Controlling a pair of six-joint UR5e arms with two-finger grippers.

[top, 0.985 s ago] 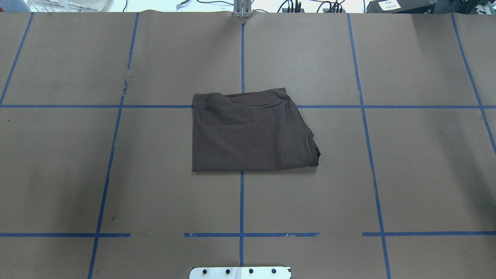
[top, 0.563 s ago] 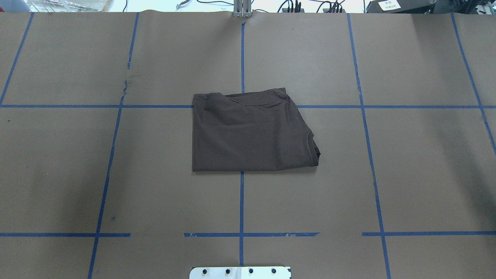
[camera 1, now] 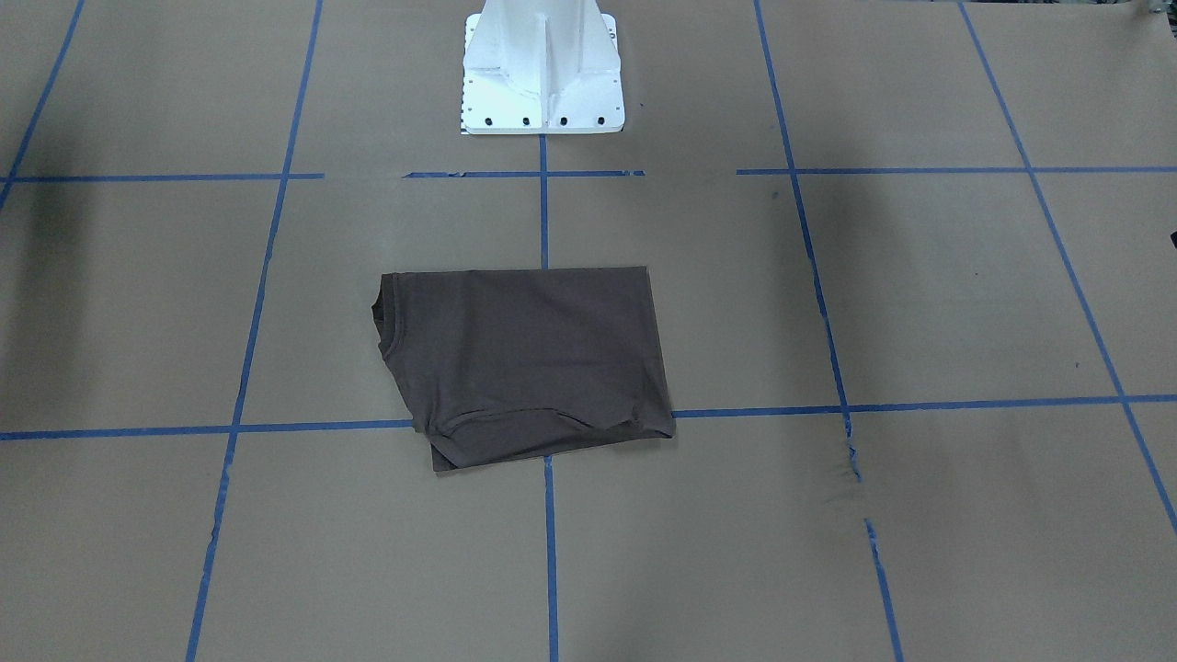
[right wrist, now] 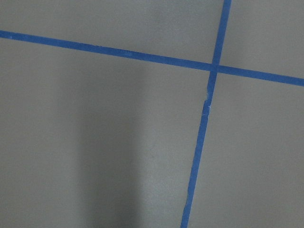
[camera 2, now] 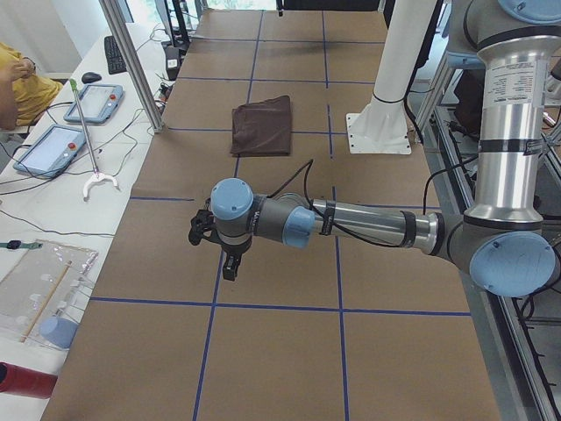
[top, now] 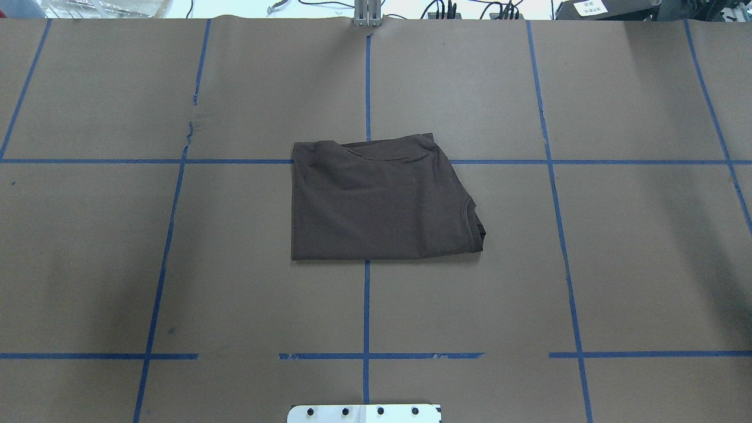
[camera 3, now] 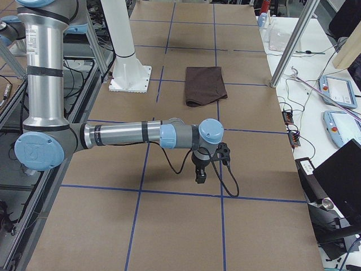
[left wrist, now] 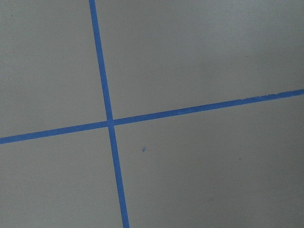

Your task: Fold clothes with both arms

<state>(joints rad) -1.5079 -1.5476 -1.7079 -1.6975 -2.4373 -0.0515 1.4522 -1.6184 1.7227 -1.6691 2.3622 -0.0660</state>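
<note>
The clothes are one dark brown T-shirt (top: 376, 205), folded into a compact rectangle at the middle of the table, with its ribbed collar at the right edge in the overhead view. It also shows in the front-facing view (camera 1: 524, 359) and, smaller, in both side views (camera 2: 261, 127) (camera 3: 205, 84). The left arm (camera 2: 368, 224) reaches out well above the paper far from the shirt, its gripper (camera 2: 230, 267) pointing down. The right arm (camera 3: 124, 134) does the same at the other end, with its gripper (camera 3: 200, 175) above bare paper. Whether either gripper is open or shut, I cannot tell.
Brown paper with a blue tape grid (top: 366, 305) covers the table. The white bolted pedestal (camera 1: 542, 74) stands at the robot's side of the shirt. Side benches hold tablets (camera 2: 53, 147) and cables, and a person (camera 2: 17, 83) sits at one bench.
</note>
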